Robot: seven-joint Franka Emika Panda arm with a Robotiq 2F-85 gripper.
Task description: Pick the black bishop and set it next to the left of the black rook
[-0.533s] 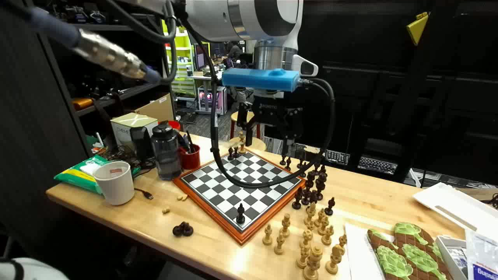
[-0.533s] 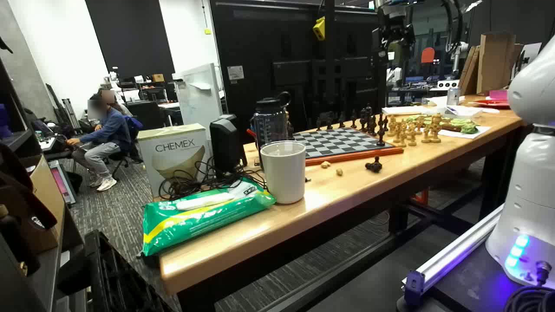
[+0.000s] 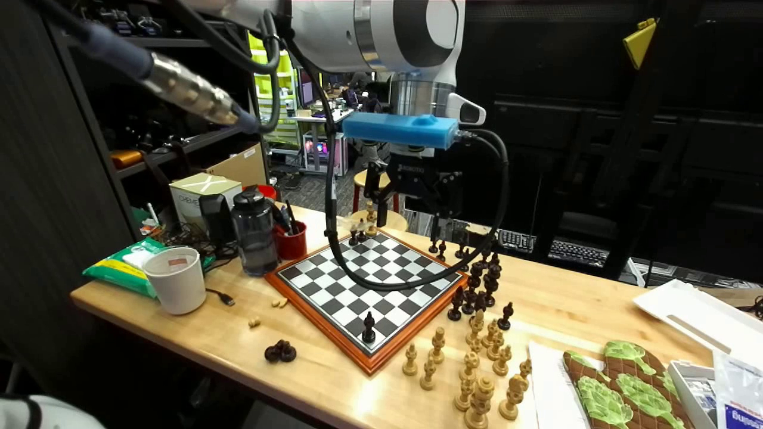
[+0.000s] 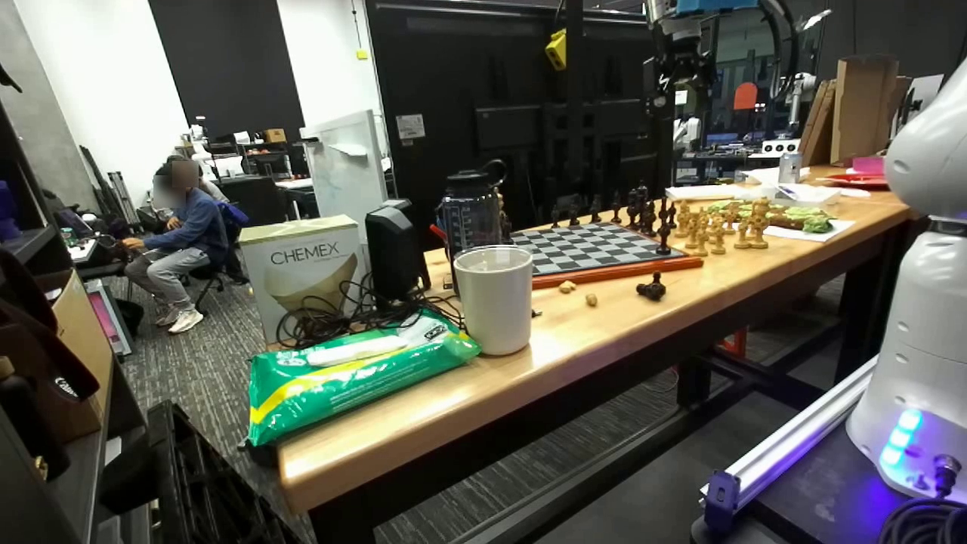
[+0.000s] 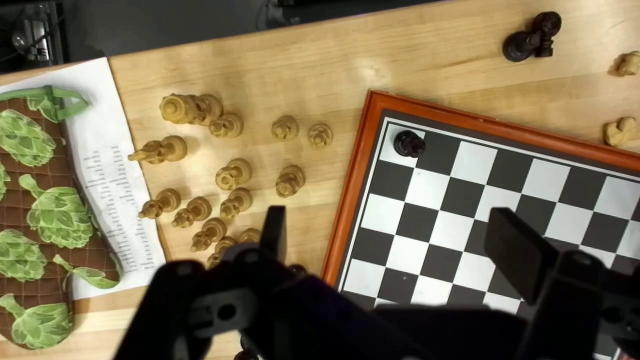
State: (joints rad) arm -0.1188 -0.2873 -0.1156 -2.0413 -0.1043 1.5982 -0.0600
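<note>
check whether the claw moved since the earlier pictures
Yes: in both exterior views the claw now sits slightly lower, judged against the unmoved chessboard.

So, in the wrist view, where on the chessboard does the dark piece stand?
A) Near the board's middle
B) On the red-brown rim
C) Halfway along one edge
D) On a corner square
D: the wrist view shows the dark piece on the pale corner square of the chessboard, inside the red-brown rim.
</note>
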